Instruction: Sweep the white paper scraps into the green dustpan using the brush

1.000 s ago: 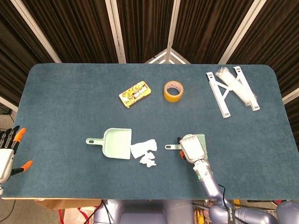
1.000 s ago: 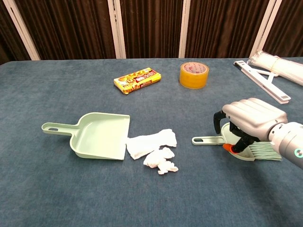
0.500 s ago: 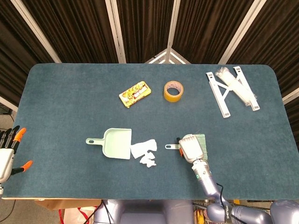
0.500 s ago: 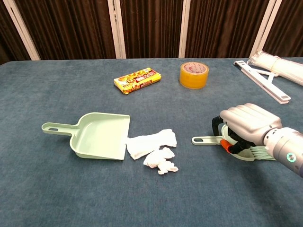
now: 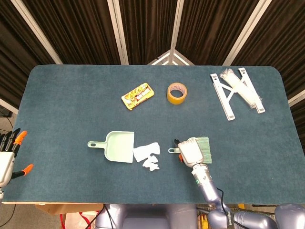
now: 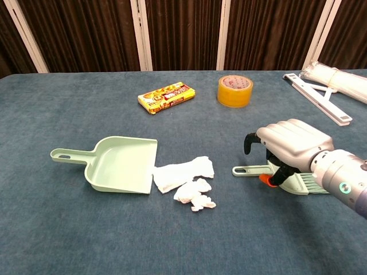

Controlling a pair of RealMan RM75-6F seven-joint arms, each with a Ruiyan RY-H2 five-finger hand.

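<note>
Right silver hand [image 6: 289, 148] shifted toward the scraps since the earlier frame, fingers now lifted and spread, arched over the pale green brush [image 6: 287, 176] without a visible grip. Brush flat on the blue felt table [image 5: 71, 95], long axis left–right, handle pointing at white crumpled paper scraps [image 6: 186, 180] beside the green plastic dustpan [image 6: 120, 165]. Left hand [image 5: 7, 157] at the table edge, fingers apart, holding nothing.

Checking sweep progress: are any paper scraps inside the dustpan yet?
No, the paper scraps lie on the table just outside the empty dustpan.

Scraps [image 6: 186, 180] between dustpan [image 6: 117, 165] left, brush [image 6: 287, 179] right.
</note>
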